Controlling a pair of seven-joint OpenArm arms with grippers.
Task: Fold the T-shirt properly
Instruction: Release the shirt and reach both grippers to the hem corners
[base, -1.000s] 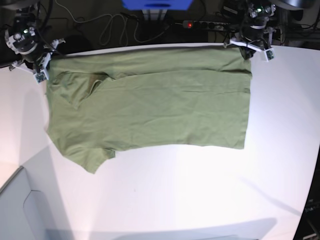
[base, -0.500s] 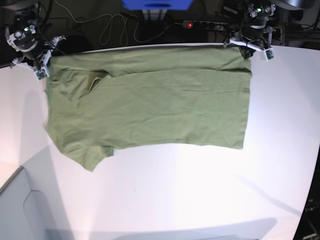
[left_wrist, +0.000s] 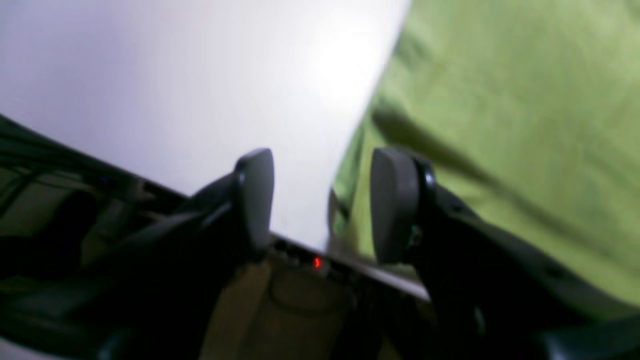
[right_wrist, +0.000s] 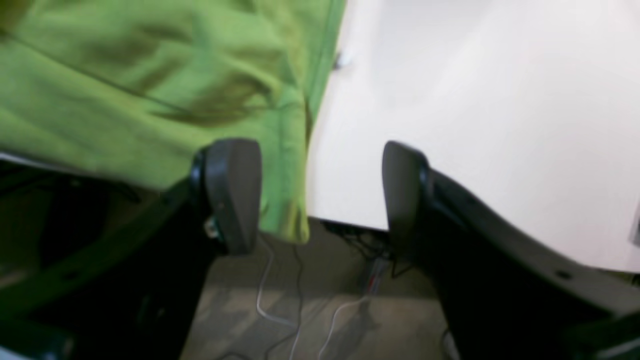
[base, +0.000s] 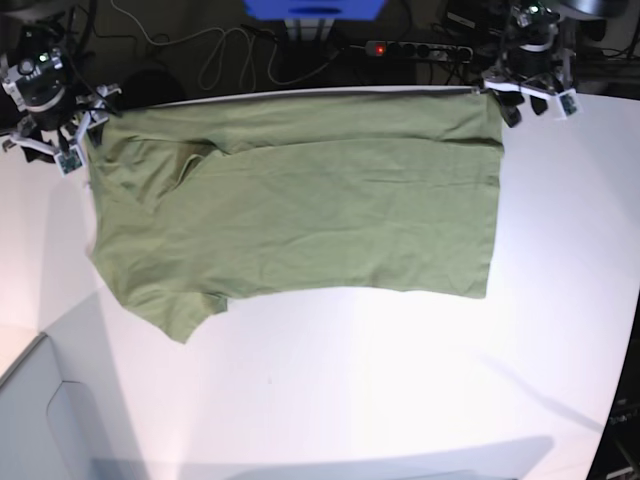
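In the left wrist view, the left gripper (left_wrist: 320, 205) has its fingers (left_wrist: 255, 197) spread, holding nothing, beside the T-shirt (left_wrist: 510, 125) edge on the white desk (left_wrist: 200, 90). In the right wrist view, the right gripper (right_wrist: 320, 195) also has spread fingers, one over the cloth corner at the desk's edge. In the base view, the T-shirt (base: 300, 210) lies flat on the desk, both grippers at its far corners.

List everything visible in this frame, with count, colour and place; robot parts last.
T-shirt: one, olive green, spread flat across the far half of the table.
Table: one, white, fills most of the base view.
Power strip: one, black with a red light, behind the table's far edge.
Cables: several, light and dark, on the floor behind the table.
Left gripper: one, open, at the shirt's far corner.
Right gripper: one, open, at the opposite far corner.
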